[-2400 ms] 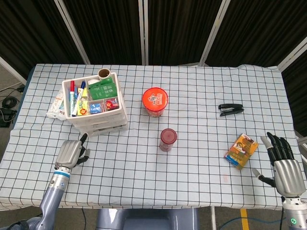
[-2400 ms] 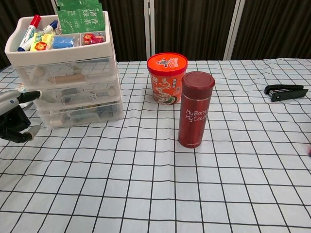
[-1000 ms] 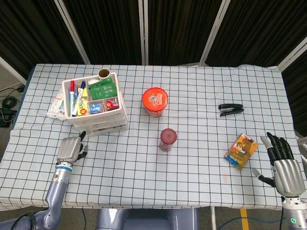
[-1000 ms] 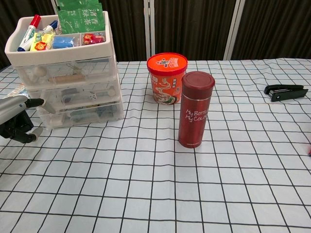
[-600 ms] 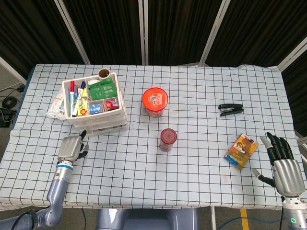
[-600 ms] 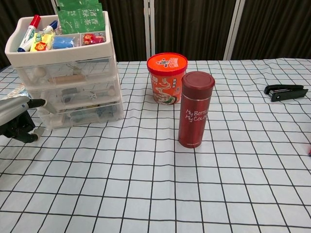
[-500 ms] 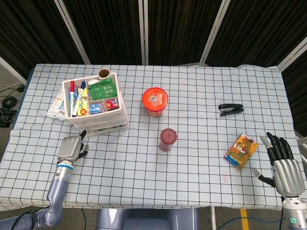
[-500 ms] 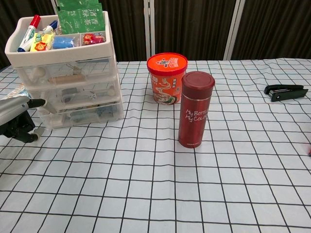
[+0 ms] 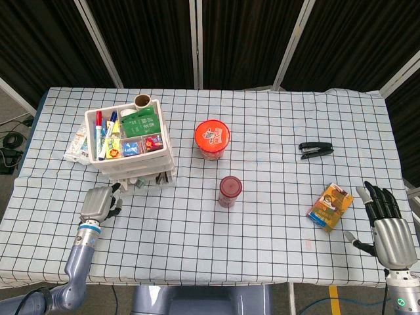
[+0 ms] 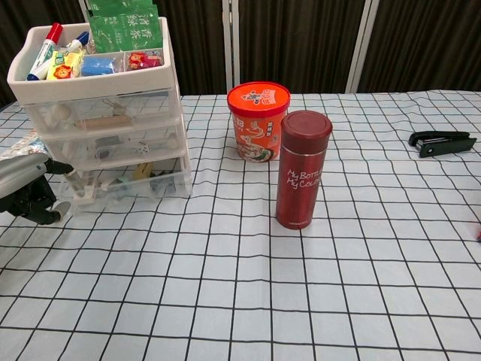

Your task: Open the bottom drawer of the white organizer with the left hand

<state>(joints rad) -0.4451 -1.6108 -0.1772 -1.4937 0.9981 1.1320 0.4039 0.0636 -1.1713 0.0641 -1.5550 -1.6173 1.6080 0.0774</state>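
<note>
The left robot hand (image 10: 26, 189), fingers curled, touches the bottom drawer (image 10: 128, 183), which sticks out of the organizer (image 10: 98, 113). Right robot hand (image 9: 388, 223) lies spread apart, holding nothing.

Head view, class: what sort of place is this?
Probably a robot test bench, not a home: a table under a checked cloth, dark curtains behind, and two robot hands, left and right, at its near edge.
</note>
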